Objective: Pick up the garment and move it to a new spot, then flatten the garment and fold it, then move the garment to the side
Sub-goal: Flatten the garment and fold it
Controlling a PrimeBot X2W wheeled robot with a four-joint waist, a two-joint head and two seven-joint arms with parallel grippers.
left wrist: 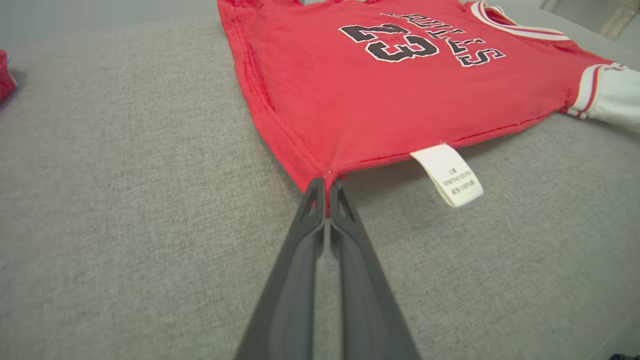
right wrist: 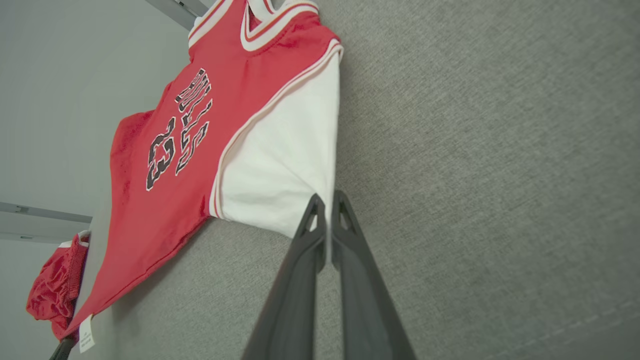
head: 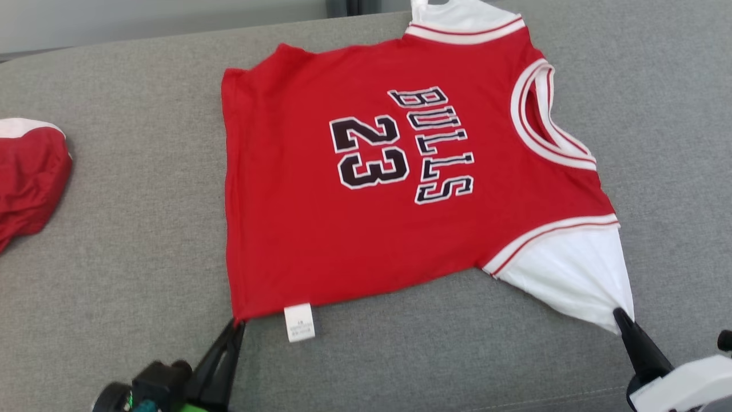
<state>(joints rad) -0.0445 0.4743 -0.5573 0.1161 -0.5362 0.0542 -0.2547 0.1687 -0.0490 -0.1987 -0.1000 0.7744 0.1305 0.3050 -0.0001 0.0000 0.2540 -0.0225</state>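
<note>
Head view: the garment (head: 366,171) lies spread on the grey cushion (head: 114,229), its collar-to-hem axis running right to left, just far of both end effectors. Left wrist view: the left end effector (left wrist: 327,182), closed, pinches the near-left hem corner. Right wrist view: the right end effector (right wrist: 326,197), closed, pinches the near-right white sleeve tip; the near edge spans between them

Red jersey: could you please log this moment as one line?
red-and-white Bulls jersey spread on grey fabric cushion | left gripper shut on hem corner | right gripper shut on white sleeve
</note>
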